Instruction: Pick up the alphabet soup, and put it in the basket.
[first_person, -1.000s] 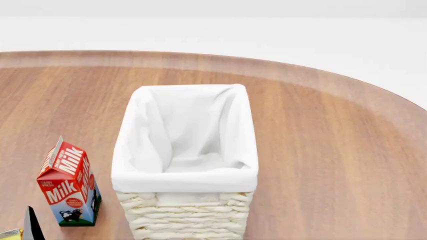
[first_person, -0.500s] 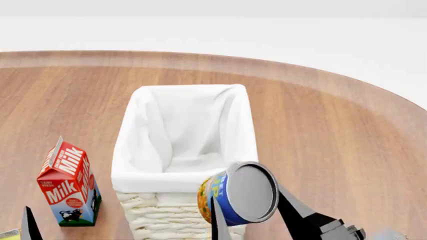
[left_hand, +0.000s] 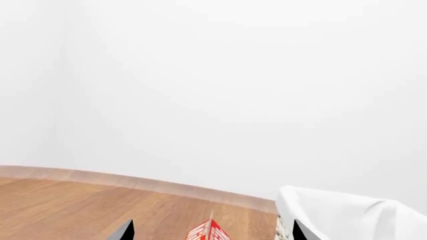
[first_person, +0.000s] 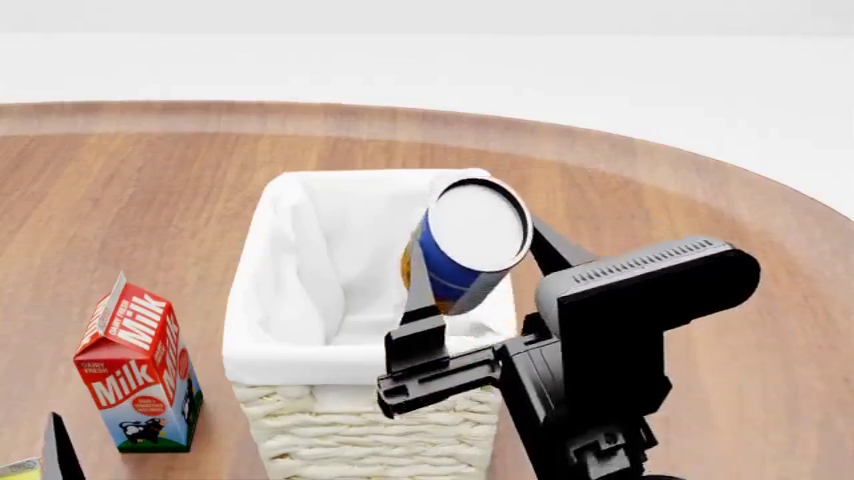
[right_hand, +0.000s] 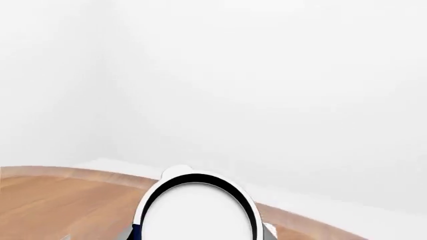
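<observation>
The alphabet soup (first_person: 463, 245) was held between the jaws of the right gripper (first_person: 474, 265), one dark finger (first_person: 422, 290) being seen along the can's left side and the other along its right. The can was carried tilted, its pale grey lid turned toward the head camera, and it was placed above the open basket (first_person: 287, 330), over the right half of the white cloth lining. Whether the can touched the lining could not be told. In the right wrist view the round lid of the can (right_hand: 197, 212) filled the lower middle of the picture, ringed in black, with the wooden table (right_hand: 60, 200) behind it.

The basket stood on the table (first_person: 694, 260), its woven cream wall seen below the folded cloth. A red and blue milk carton (first_person: 136, 365) stood upright just beside the basket's left side, apart from it.

Of the left gripper (left_hand: 210, 232) only two dark fingertips (left_hand: 123, 231) were seen in the left wrist view, set well apart with nothing between them. Beyond them the red top of the milk carton (left_hand: 208, 232) and the cloth rim of the basket (left_hand: 347, 215) were seen. In the head view a dark tip (first_person: 60, 450) was seen at the lower left edge.
</observation>
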